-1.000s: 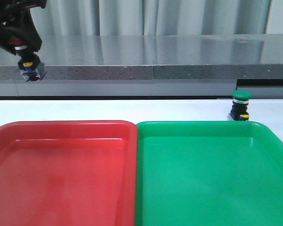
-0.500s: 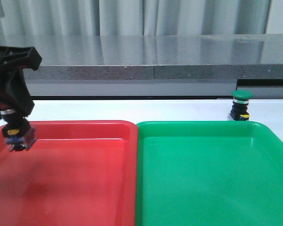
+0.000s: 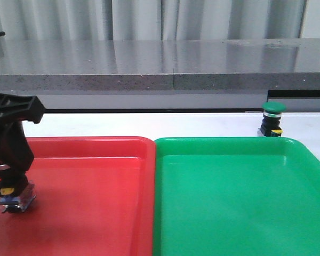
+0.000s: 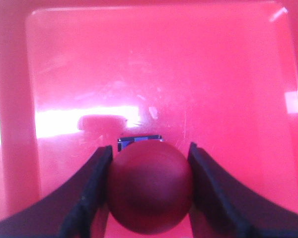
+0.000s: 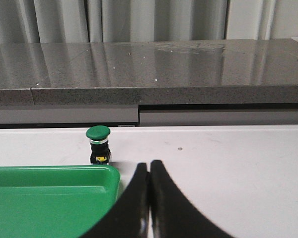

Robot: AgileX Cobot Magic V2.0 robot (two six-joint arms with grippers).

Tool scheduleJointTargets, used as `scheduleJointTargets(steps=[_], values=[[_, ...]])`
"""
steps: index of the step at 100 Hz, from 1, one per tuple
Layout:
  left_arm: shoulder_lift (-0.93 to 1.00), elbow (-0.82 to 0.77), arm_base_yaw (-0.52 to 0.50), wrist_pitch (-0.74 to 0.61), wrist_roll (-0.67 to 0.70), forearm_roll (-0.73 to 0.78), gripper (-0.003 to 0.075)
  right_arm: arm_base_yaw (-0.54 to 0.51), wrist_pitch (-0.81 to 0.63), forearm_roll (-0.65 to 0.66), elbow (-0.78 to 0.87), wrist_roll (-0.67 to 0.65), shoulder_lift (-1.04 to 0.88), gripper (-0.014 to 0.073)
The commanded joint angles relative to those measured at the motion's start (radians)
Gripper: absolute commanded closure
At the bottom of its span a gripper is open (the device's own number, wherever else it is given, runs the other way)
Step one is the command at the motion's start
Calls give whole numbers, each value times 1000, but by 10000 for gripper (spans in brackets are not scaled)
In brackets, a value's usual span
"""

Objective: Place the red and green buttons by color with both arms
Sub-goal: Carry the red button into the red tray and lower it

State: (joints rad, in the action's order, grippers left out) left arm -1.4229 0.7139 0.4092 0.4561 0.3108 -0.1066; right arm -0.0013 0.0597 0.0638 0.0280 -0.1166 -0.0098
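Nearest the camera, two plastic trays lay side by side on the white surface (image 3: 122, 124), their inner rims touching: the red tray (image 3: 96, 143) on the left and the green tray (image 3: 229, 143) on the right. Over the left part of the red tray hung the left arm (image 3: 8, 136), black and pointing down at a slant, with the left gripper (image 3: 12, 200) low inside the tray's walls. Its fingers (image 4: 87, 196) pinched the red button (image 4: 150, 186) from both sides by the dark red cap. Seen from the front, only the button's yellow tab and bluish base showed below the black fingers, close above the tray floor; whether the base touched the floor could not be told. The left wrist view looked down on the round cap, with the glossy red floor all around it and a bright glare across the plastic. Apart from that button, nothing lay in the red tray.

The green tray held nothing in the part that showed, only pale reflections on its floor.

Just beyond the green tray's far right corner, the green button (image 3: 272, 119) stood upright on the surface, outside the tray and near its rim, dark green cap on top, black body and yellow tab under it. The right gripper (image 5: 149, 198), visible only in the right wrist view, had its two black fingers pressed together with nothing between them, poised over the bare surface beside the tray's corner and apart from the green button.

Farthest back ran a grey speckled ledge (image 3: 176, 80), with pale curtains (image 3: 202, 18) behind it.
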Motion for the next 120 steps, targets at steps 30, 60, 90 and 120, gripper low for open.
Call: scheduleJointTargets(steps=[30,60,90,120], values=[[28,-11,7,-85,12,-1,573,-6,-74,13,-19,3,-17,657],[28,-11,7,-83,12,-1,178,-6,-74,13,-19,3,-17,657],[28,-11,7,-83,12,-3,178,-6,-74,13,-19,3,-17,657],[146,-7,3,-99,12,56,201,-6,-74,13,-19,3,-17,657]])
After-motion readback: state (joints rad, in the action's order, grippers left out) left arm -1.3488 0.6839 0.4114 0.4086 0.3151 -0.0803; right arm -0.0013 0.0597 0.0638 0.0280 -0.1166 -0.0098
